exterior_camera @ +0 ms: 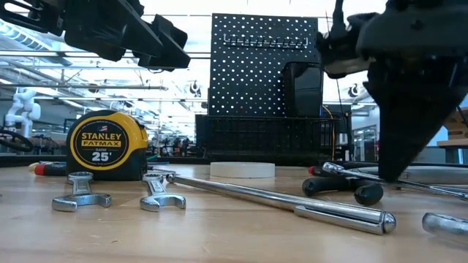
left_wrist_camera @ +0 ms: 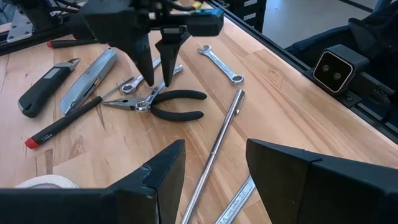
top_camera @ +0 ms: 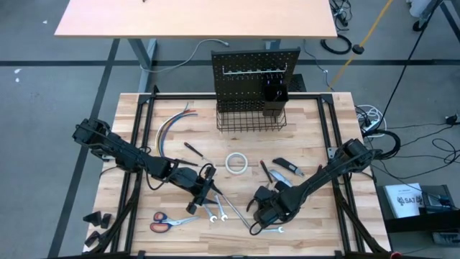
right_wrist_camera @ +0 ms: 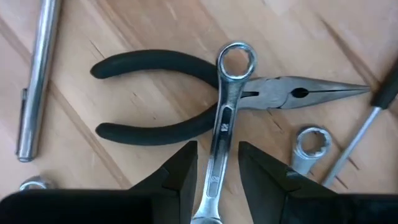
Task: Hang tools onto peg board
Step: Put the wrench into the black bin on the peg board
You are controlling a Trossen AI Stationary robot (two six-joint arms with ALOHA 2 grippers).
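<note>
Right wrist view shows the right gripper (right_wrist_camera: 217, 171) with its jaws part open around a silver wrench (right_wrist_camera: 225, 118) lying across black-handled pliers (right_wrist_camera: 186, 99) on the table (right_wrist_camera: 298, 37). Beside it, the left gripper (top_camera: 202, 188) hangs with jaws apart, holding nothing. Farther back stands the peg board (top_camera: 255, 68), a wire basket (top_camera: 248, 119) at its foot.

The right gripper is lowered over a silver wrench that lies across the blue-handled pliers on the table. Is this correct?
Not quite: the pliers have black handles, not blue, as the right wrist view shows. The rest holds: the right gripper is lowered over the silver wrench, which lies across the pliers on the table, its shaft between the fingers.
</note>
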